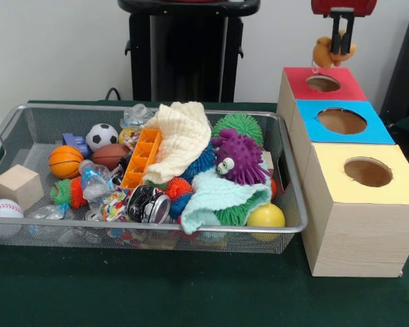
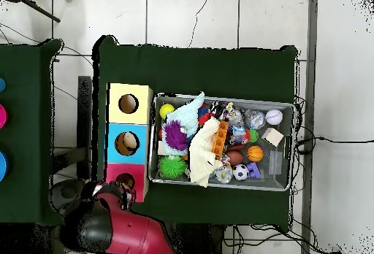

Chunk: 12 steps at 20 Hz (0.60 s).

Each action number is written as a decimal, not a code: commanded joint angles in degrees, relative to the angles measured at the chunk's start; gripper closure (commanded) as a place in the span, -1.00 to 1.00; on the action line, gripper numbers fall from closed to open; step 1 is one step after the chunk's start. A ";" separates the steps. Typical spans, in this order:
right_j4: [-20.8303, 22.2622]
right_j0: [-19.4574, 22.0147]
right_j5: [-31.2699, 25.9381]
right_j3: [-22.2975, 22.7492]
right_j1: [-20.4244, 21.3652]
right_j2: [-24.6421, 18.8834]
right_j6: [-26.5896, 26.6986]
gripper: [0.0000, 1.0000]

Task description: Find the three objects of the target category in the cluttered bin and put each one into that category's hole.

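- Gripper [image 1: 341, 46]: black fingers [image 1: 335, 34] hang down from the red wrist at the top edge of the front view, closed narrow on a small tan plush toy [image 1: 325, 52]. The toy bulges out on both sides of the fingers.
- Held toy relative to the hole [image 1: 323, 83]: it hangs above the red-faced box [image 1: 340, 86], over the far part of the red face, clear of the surface. The hole lies just below and slightly nearer the camera than the fingers.
- Overhead view: the arm [image 2: 120, 229] reaches in from the table edge on the robot's side and covers the end of the red-faced box; the gripper itself is hard to make out there.
- Box row: red-faced, blue-faced box [image 1: 344, 122] and yellow-faced box [image 1: 365, 177] stand touching in one line, running from the robot's edge of the table toward the opposite edge.
- The bin [image 1: 294, 178]: stands just beside the box row on the green table [image 1: 191, 293], occupying the table's middle.
- Bin contents noted: purple spiky toy [image 1: 240, 155], green spiky ball [image 1: 238, 126], cream cloth [image 1: 184, 136], mint cloth [image 1: 221, 197], orange tray [image 1: 141, 158], yellow ball [image 1: 266, 216], soccer ball [image 1: 101, 136], basketball [image 1: 65, 161], football [image 1: 110, 156], baseball [image 1: 3, 212], wooden cube [image 1: 18, 186].
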<state>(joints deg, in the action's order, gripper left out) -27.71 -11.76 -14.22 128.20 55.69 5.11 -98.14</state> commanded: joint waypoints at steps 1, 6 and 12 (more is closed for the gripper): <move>0.83 3.79 1.92 -3.39 -1.95 -2.60 -9.39 1.00; 2.25 6.78 8.43 -2.22 -4.57 -5.98 -9.39 1.00; 3.48 8.33 12.52 -1.60 -6.76 -7.82 -10.20 1.00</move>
<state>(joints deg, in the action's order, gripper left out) -26.87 -5.65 -7.03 128.17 52.94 3.79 -98.14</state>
